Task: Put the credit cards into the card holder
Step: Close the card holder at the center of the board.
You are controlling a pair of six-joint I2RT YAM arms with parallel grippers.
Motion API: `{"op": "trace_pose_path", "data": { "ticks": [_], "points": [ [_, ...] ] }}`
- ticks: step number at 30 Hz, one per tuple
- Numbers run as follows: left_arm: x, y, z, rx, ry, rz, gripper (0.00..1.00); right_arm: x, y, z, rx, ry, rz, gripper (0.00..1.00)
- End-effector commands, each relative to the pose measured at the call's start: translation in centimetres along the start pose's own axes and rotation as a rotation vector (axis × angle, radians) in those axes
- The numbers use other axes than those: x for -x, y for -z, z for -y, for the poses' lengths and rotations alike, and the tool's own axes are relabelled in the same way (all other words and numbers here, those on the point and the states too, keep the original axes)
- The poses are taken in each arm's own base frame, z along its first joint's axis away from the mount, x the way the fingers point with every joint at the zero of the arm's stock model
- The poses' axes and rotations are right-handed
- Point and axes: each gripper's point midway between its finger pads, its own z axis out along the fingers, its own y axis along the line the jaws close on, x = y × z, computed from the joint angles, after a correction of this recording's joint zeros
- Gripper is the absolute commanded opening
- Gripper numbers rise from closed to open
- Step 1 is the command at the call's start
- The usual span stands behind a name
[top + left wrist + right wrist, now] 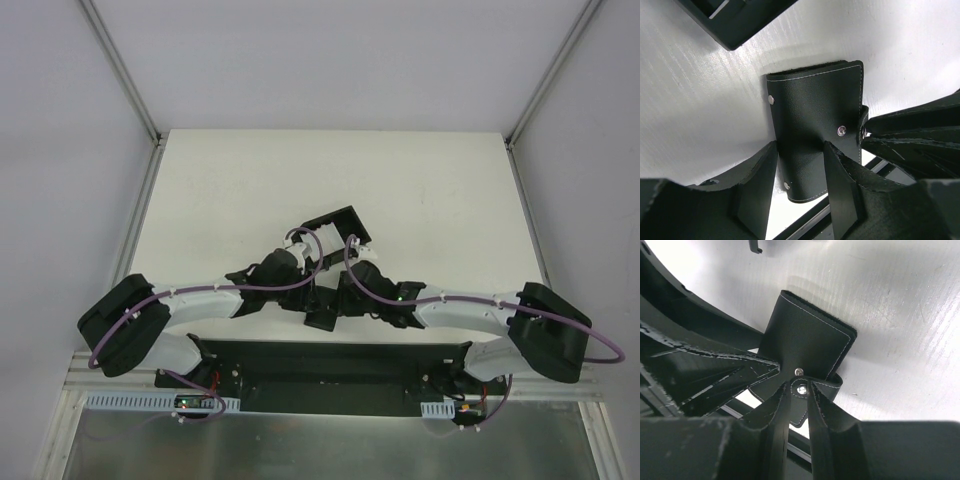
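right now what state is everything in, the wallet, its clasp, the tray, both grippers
card holder: folded shut, lying on the table
clasp tab: looks unsnapped, pulled off its stud
left gripper: part open over the card holder's face
right gripper: shut on the card holder's clasp tab
black tray: resting on the table, contents unclear

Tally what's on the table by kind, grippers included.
card holder: 1
black tray: 1
grippers: 2 (left gripper, right gripper)
credit cards: 0 clearly in view
Total: 4
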Motion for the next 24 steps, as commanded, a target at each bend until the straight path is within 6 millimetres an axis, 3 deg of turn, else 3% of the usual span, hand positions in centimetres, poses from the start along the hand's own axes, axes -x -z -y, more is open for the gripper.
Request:
{"op": "trace_pose_path", "data": {
  "ticks": [1,11,24],
  "points": [
    [-2.7,0.4,-2.1,0.089,-0.015,-0.089,0.44,0.7,1.2,-0.2,0.006,-0.002,0.035,0.22],
    [-3.5,0.3,-2.4,0.089,-0.026,-0.124,0.42,0.0,1.6,1.5,-0.032,-0.04,0.05,0.22],
    [-4.4,0.2,-2.5,0.096,-0.031,-0.149,0.41,0.3,0.7,-0.3,0.009,-0.029,0.032,0.22]
  ]
}}
